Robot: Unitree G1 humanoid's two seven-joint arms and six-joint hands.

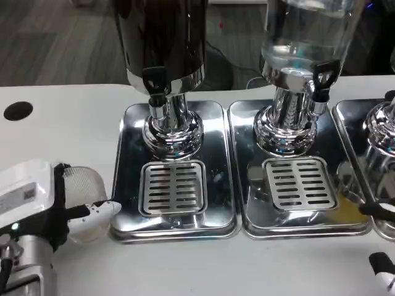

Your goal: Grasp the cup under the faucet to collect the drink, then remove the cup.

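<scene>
left hand grasps the clear cup sideways at the table's left, just beside the left tray, well short of its faucet; you carry it upright. right hand's fingers: cannot tell.

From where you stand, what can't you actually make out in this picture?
- Cup, head view: partly covered by the left hand; whether it holds any drink is unclear.
- Right hand: cut off by the right edge, only dark fingertips show.
- Dark dispenser and clear dispenser: tops cut off by the upper edge.
- Third dispenser: cut off at the right edge.
</scene>
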